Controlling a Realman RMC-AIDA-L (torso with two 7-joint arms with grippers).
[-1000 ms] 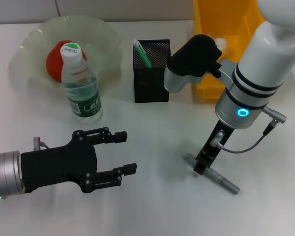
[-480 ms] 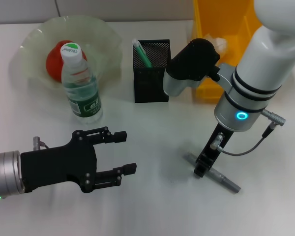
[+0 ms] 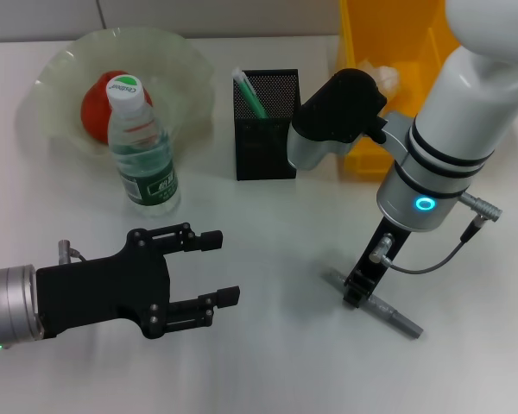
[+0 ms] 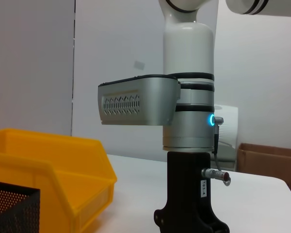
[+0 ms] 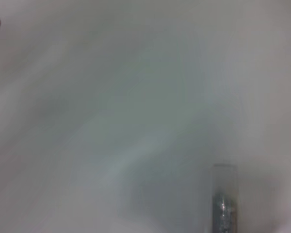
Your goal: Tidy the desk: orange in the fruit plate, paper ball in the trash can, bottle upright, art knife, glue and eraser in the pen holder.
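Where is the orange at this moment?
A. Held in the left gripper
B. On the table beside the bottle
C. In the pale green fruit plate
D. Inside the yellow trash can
C: in the head view the orange sits inside the fruit plate, behind the upright bottle, while the left gripper hangs open and empty above the table.

Bare tabletop (image 3: 285, 371) lies open between the left claw (image 3: 217, 269) and the right claw (image 3: 356, 293), which stands down on the art knife (image 3: 388, 312). Farther back, the bottle (image 3: 142, 151), pen holder (image 3: 266, 136) and trash can (image 3: 388, 78) stand in a row, with gaps between them.
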